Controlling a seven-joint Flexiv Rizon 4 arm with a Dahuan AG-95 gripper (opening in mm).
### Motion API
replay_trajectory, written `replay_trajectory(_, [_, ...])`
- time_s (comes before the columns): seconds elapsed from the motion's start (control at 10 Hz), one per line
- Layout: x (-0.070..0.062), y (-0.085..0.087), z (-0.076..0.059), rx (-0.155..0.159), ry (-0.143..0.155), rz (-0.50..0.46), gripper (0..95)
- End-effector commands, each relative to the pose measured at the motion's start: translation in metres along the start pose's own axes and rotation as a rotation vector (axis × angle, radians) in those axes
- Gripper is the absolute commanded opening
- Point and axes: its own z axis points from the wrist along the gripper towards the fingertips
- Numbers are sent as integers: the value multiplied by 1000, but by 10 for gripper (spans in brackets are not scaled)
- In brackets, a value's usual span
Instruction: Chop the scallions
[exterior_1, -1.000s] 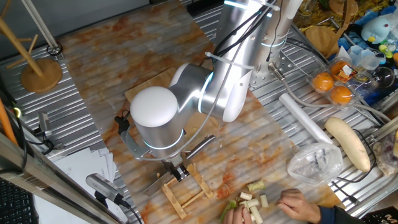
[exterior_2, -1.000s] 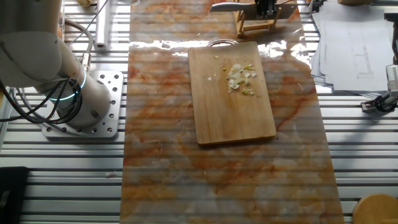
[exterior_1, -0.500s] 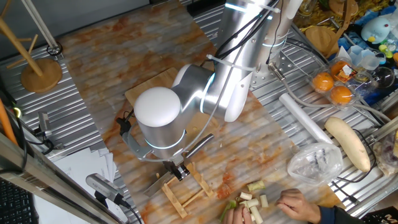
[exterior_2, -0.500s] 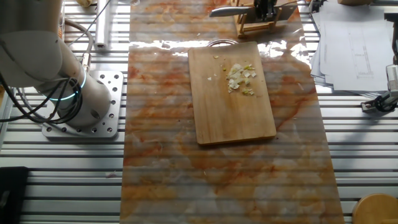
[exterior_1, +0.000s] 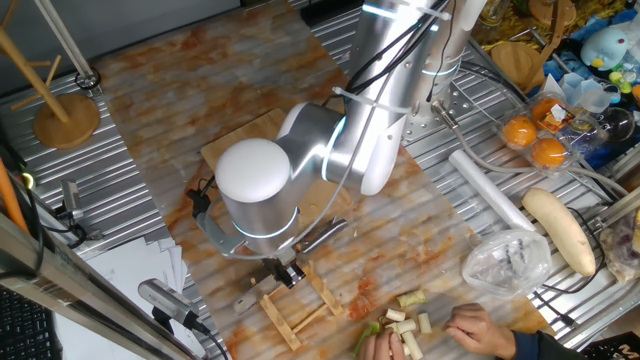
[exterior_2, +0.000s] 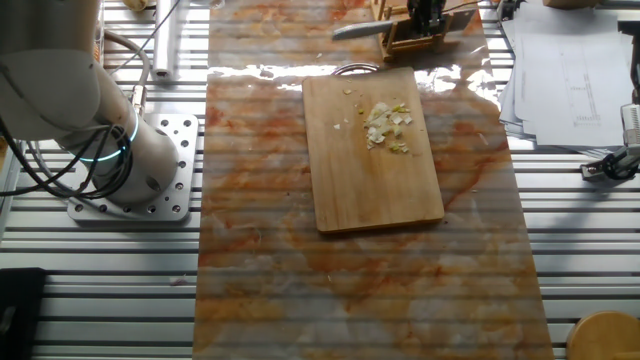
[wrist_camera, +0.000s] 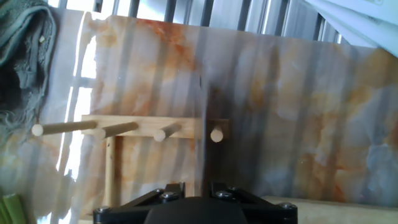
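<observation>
Several pale and light-green scallions (exterior_1: 405, 322) lie cut into short pieces at the table's front edge, under a person's hand (exterior_1: 478, 326). Small chopped scallion bits (exterior_2: 385, 122) sit on the wooden cutting board (exterior_2: 375, 170), which the arm largely hides in one fixed view. My gripper (exterior_1: 288, 272) is over the small wooden rack (exterior_1: 295, 305) and shut on a knife (exterior_2: 357, 28). The blade (exterior_1: 247, 298) sticks out to one side. In the hand view the gripper (wrist_camera: 198, 186) holds the knife (wrist_camera: 201, 124) edge-on above the rack's pegs (wrist_camera: 143, 129).
A fat white radish (exterior_1: 560, 230), a crumpled plastic bag (exterior_1: 506, 262), a white roll (exterior_1: 488, 188) and boxed oranges (exterior_1: 535, 140) lie to the right. A wooden stand (exterior_1: 65, 115) is at the far left. Papers (exterior_2: 570, 70) lie beside the rack, a green cloth (wrist_camera: 25, 50) nearby.
The knife has shifted a little in the gripper's hold: in the other fixed view its blade now sits lower, nearer the cutting board. The person's hand stays by the scallions.
</observation>
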Motion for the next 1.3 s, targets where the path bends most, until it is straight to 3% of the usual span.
replay_trajectory(0.1, [8, -2, -28, -17, 12, -8, 190])
replay_trajectory(0.2, [16, -4, -51, -19, 19, -8, 380])
replay_trajectory(0.3, [28, -9, -80, -10, 33, 7, 380])
replay_trajectory(0.4, [39, -17, -95, -3, 35, 37, 0])
replay_trajectory(0.5, [44, -22, -101, -3, 35, 54, 0])
replay_trajectory(0.7, [66, -47, -115, -4, 53, 82, 0])
replay_trajectory(1.0, [89, -63, -117, -5, 44, 57, 0])
replay_trajectory(1.3, [96, -68, -120, -9, 37, 24, 0])
